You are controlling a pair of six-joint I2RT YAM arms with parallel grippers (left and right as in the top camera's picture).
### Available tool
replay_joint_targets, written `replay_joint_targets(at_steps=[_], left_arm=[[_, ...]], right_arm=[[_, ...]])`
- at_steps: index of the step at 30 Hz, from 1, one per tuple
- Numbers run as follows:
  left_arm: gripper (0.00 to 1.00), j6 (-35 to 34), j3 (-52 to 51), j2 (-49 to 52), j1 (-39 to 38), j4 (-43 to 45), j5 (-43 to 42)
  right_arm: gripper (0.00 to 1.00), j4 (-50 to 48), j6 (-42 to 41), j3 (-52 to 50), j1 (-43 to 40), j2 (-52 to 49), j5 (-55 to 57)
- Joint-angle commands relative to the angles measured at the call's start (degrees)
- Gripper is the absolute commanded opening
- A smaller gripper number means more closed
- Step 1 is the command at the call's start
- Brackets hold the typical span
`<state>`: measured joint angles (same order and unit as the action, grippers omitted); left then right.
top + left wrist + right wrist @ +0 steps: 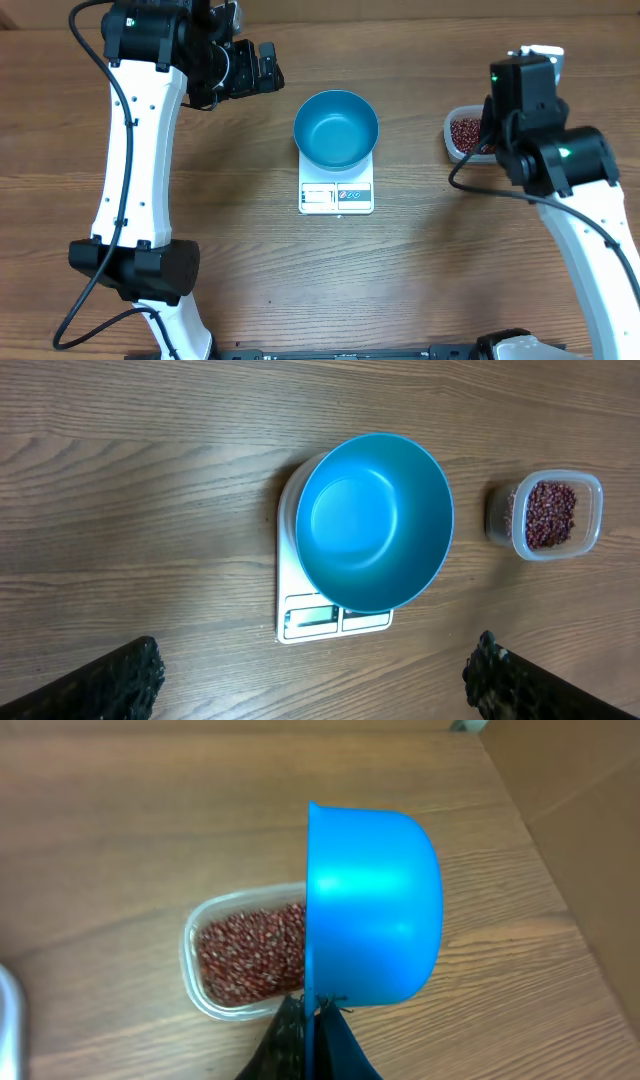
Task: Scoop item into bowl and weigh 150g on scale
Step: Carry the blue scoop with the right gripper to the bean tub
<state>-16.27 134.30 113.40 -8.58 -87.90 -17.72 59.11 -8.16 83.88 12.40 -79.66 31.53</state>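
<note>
The empty blue bowl (pixel 336 128) (pixel 375 520) stands on the white scale (pixel 336 197) (pixel 335 620) at the table's middle. The red-brown beans (pixel 248 955) (pixel 550 512) lie in a clear tub (pixel 463 131) (pixel 200 982) to the right of the scale. My right gripper (pixel 318 1020) is shut on the thin handle of a small blue scoop (pixel 375 910), which hangs on its side over the tub's right end. I cannot see into the scoop. My left gripper (pixel 320 672) (pixel 265 68) hovers open to the left of the bowl, with nothing between its fingers (pixel 128 678).
In the right wrist view the table's edge (pixel 520 810) runs diagonally past the scoop, and a brown surface lies beyond it. The right arm's wrist (pixel 525 95) covers part of the tub from overhead. Bare wood surrounds the scale.
</note>
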Motion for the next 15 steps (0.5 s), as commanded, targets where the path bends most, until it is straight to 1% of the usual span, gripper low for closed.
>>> replay_joint_targets(at_steps=[1,4,11,15], left_arm=[[1.0,1.07,0.9,-1.22,-0.07,0.07,0.35],[1.0,1.09,0.92,-1.22,-0.07,0.07,0.35],[1.0,1.07,0.9,-1.22,-0.07,0.04,0.33],[1.0,1.07,0.92,-1.22,-0.07,0.07,0.35]], right_arm=[[0.04,-0.48,6.84,1.97,-0.04,-4.44,1.44],[0.04,-0.5,9.14,1.97,-0.04,-8.0,1.79],[0.04,-0.59,9.14,1.97,-0.04,-14.27,7.45],[0.04,-0.68,9.38,1.97,-0.07,-16.81,7.43]])
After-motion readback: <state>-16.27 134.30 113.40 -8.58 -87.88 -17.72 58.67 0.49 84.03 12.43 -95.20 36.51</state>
